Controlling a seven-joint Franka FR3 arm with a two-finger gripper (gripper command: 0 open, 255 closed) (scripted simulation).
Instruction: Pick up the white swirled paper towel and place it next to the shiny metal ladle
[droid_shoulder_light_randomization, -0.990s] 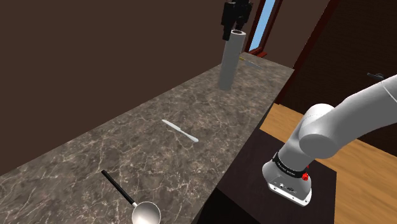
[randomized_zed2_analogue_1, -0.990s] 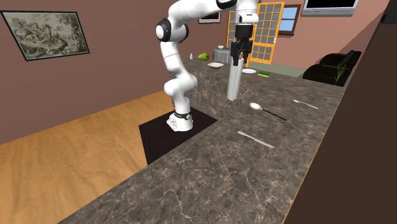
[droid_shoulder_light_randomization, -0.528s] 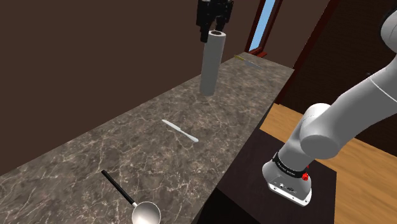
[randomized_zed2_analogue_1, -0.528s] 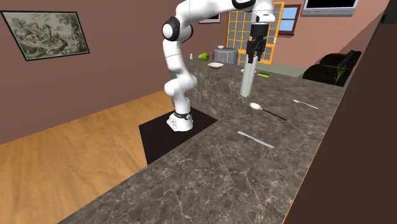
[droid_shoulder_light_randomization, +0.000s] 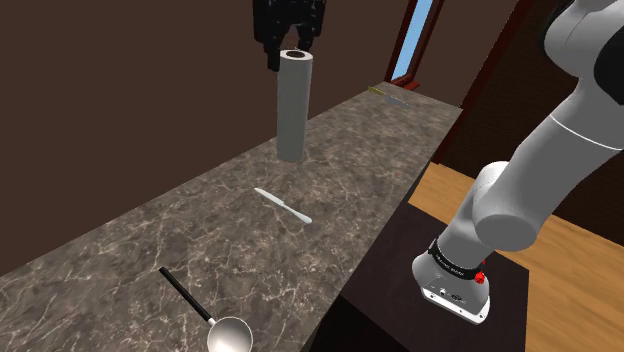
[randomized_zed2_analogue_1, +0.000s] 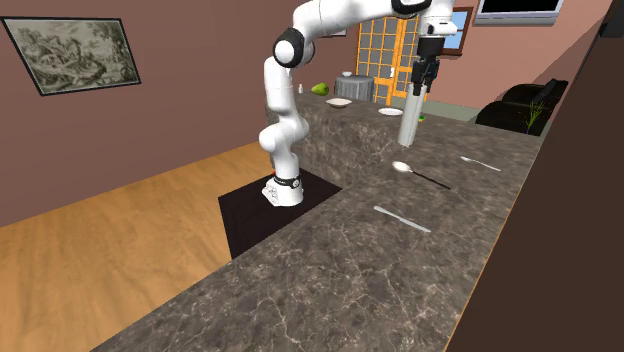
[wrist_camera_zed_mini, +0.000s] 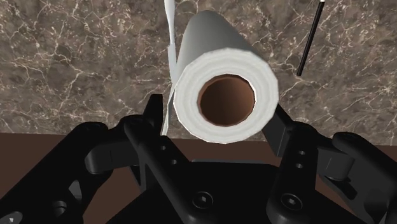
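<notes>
Moved: against half a second ago, the tall white paper towel roll with a brown core (droid_shoulder_light_randomization: 295, 105) and the all-black two-finger gripper (droid_shoulder_light_randomization: 290, 42) stand further toward the shoulder view's left, nearer the knife.
Roll: upright, hanging by its top end over the dark veined marble counter (droid_shoulder_light_randomization: 120, 250); whether its lower end touches the stone cannot be told.
Roll to claw: directly under it, the top rim between the two fingers (wrist_camera_zed_mini: 151, 118) and the open core facing the wrist camera.
Claw: pinching the roll's top, one finger pressed to each side.
Ladle: the shiny metal ladle with a thin black handle (droid_shoulder_light_randomization: 228, 334) lies flat on the counter, well apart from the roll in the shoulder view; in the second exterior view its bowl lies near the roll's foot.
Knife: a pale flat table knife (droid_shoulder_light_randomization: 283, 206) lies on the counter between roll and ladle.
Arm: the white arm with dark joints (randomized_zed2_analogue_1: 285, 100) arches from its stand over the counter.
</notes>
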